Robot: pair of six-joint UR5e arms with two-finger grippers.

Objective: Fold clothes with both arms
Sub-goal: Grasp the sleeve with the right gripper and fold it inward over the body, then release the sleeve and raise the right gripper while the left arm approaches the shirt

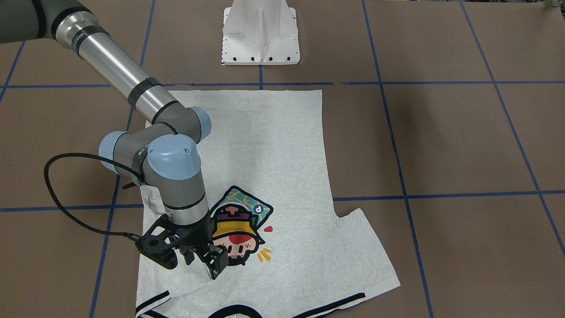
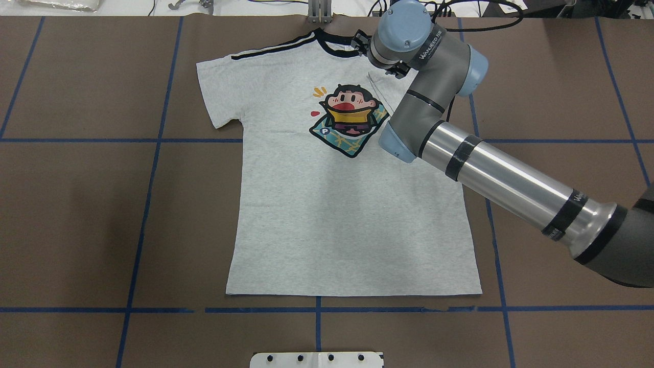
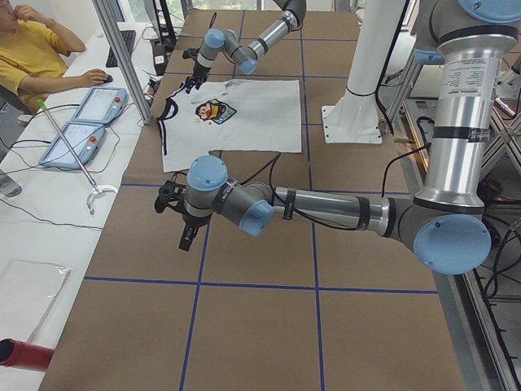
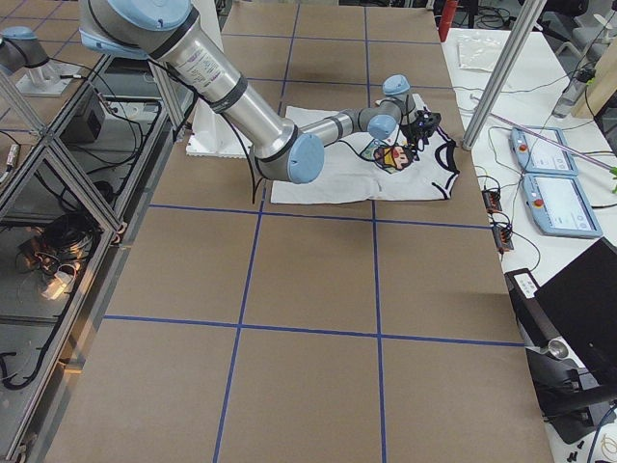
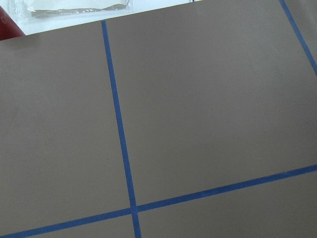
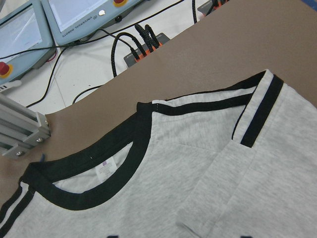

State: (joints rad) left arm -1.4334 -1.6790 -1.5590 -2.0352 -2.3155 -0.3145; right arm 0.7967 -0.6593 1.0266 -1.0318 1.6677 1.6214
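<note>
The clothes are one light grey T-shirt (image 2: 347, 214) lying flat, print up, with the cartoon head (image 1: 240, 225) on the chest and a black collar (image 6: 99, 193) at the far edge. Its sleeve on the robot's right lies folded inward over the chest (image 6: 257, 163). My right gripper (image 1: 205, 263) hangs low over that folded sleeve beside the print; its fingers (image 1: 218, 261) stand apart with nothing between them. In the overhead view the wrist (image 2: 403, 30) hides it. My left gripper (image 3: 185, 232) hovers over bare table well away from the shirt, and I cannot tell its state.
The white pedestal (image 1: 260, 35) stands at the table's robot side. Beyond the collar edge are cables (image 6: 143, 39), teach pendants (image 3: 89, 122), an aluminium post (image 3: 122, 57) and a seated person (image 3: 32, 49). Blue tape lines (image 5: 121, 148) cross the brown table.
</note>
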